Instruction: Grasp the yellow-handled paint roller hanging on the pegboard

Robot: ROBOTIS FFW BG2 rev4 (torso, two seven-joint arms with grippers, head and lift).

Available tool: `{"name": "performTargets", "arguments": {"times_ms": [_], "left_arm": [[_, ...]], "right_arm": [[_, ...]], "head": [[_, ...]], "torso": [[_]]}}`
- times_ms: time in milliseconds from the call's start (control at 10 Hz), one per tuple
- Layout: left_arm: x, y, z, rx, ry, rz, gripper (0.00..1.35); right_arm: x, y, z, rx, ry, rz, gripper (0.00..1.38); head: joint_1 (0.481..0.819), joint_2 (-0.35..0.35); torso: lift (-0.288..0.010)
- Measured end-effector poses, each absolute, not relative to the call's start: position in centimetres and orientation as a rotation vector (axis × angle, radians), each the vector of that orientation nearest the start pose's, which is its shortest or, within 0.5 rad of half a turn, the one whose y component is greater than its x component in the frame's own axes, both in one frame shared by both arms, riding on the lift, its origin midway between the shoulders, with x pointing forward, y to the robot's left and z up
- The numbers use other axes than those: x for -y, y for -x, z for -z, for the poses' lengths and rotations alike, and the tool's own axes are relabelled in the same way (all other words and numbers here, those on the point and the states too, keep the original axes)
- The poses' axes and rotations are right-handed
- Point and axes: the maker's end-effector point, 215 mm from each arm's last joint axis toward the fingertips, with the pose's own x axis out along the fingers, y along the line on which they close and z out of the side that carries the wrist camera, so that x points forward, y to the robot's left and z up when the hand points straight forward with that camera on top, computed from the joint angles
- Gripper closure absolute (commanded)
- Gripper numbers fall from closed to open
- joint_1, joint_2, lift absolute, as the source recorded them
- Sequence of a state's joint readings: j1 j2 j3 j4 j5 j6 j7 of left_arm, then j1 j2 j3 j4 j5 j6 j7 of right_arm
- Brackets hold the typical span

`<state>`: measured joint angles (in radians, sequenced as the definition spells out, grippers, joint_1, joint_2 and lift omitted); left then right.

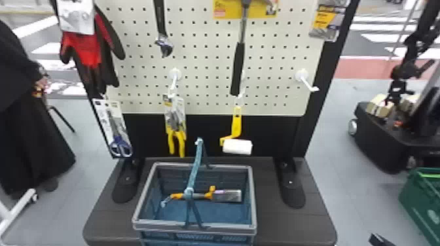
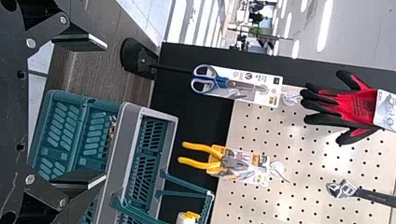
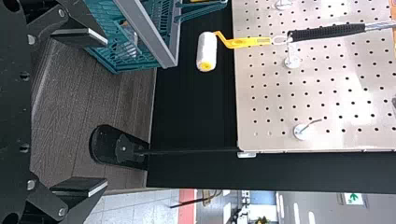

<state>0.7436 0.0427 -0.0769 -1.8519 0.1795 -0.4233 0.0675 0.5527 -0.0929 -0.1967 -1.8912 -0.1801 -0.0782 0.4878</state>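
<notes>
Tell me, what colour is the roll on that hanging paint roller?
White roll, on a yellow handle; clearest in the right wrist view.

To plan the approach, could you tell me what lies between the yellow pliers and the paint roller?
In the head view, bare black panel separates pliers and paint roller; the basket's raised handle stands before that gap.

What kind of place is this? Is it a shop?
Probably a hardware shop display: a white pegboard holds tools like the yellow-handled paint roller and carded blue-handled scissors, with a blue-and-grey plastic shopping basket below.
</notes>
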Motion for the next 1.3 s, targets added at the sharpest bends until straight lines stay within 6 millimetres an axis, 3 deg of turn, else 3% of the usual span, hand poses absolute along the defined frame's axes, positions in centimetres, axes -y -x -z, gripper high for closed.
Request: {"name": "performTargets", "arguments": {"times_ms": [600,800,1000,1300], "left_arm": [[-22.7,-33.7,41.6,-0.057,0.179,-0.058,0.31],[-22.7,-33.7,41.6,-0.059,0.18,-0.057,0.31],[-22.6,-33.7,41.7,-0.061,0.18,-0.054,0.31],[-22.2,-34.1,41.8,-0.062,0.185,-0.048,0.31]], "right_arm": [[25.6,-40.2,40.4,-0.127,-0.037,-0.328,0.23],[25.4,-41.0,40.5,-0.126,-0.048,-0.351,0.22],[25.1,-43.6,39.2,-0.1,-0.037,-0.417,0.22],[24.0,-49.2,36.8,-0.041,-0.022,-0.526,0.22]], "head": [[0.549,0.0],[0.549,0.0],[0.549,0.0],[0.549,0.0]], "torso": [[-0.1],[-0.1],[-0.1],[-0.1]]}}
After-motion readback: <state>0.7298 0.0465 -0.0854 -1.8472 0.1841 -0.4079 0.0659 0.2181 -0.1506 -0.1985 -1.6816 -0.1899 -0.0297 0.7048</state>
